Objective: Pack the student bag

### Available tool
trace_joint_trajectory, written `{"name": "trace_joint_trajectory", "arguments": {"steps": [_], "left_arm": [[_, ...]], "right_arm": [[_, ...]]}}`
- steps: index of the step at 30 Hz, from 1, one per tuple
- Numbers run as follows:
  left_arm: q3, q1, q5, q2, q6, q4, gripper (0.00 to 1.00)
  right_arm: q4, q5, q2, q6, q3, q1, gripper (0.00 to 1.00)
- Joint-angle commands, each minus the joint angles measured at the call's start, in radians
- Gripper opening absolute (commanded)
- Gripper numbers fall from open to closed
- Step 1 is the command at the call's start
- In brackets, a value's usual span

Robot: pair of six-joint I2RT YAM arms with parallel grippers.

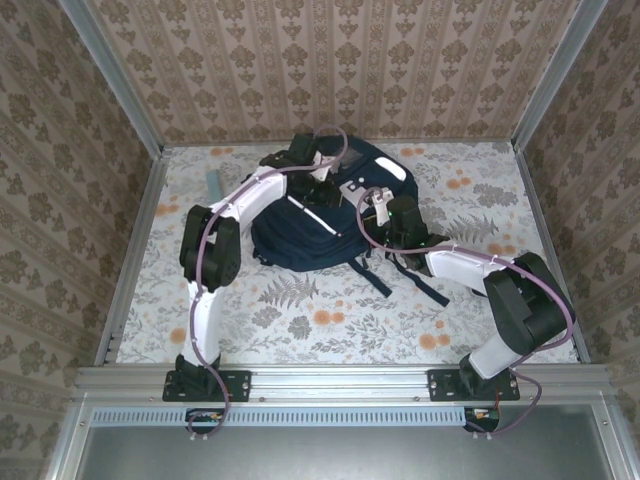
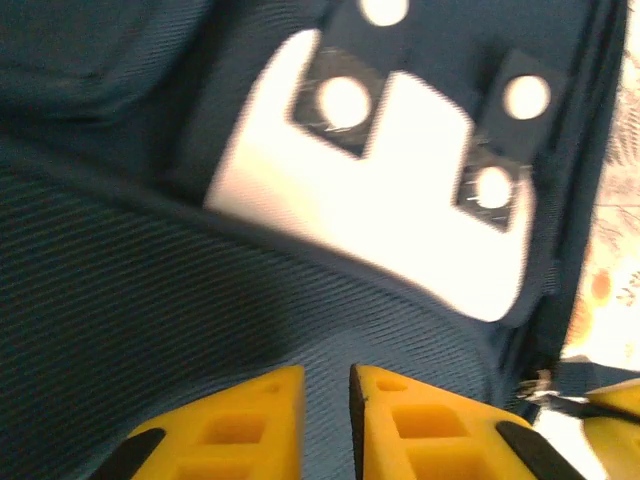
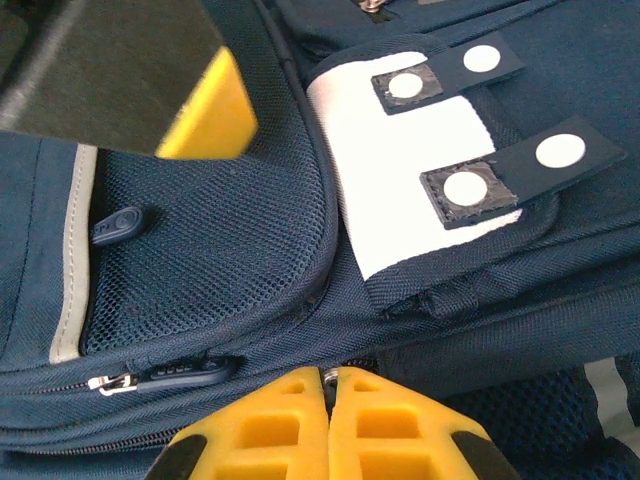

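Lab test booth — aluminium frame, wallpapered panels.

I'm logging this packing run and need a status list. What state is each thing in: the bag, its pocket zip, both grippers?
student bag: lying flat, front side up.
pocket zip: looks closed where it shows.
left gripper: fingers slightly apart, over the bag's fabric.
right gripper: shut, tips against the bag.
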Motion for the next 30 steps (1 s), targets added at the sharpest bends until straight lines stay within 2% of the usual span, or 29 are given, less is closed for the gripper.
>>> {"name": "trace_joint_trajectory", "arguments": {"steps": [1,3,9,18,30], "left_arm": [[-0.040,-0.037,0.063,-0.026,0.034,0.041,0.17],[-0.055,-0.049,0.069,-0.022,0.015,0.070,0.13],[-0.045,-0.063,0.049,0.058,-0.041,0.026,0.00],[-0.010,-0.073,-0.041,0.158,-0.214,0.003,0.00],[-0.014,-0.071,-0.074,0.188,-0.304,0.028,0.00]], "right_arm": [[0.027,-0.062,-0.038,-0.017,0.010,0.012,0.00],[0.026,-0.061,-0.034,-0.018,0.010,0.011,0.00],[0.038,-0.074,-0.029,-0.026,0.007,0.010,0.00],[0.082,-0.223,-0.034,-0.137,-0.048,0.036,0.00],[0.071,-0.372,0.027,-0.136,-0.018,0.094,0.00]]}}
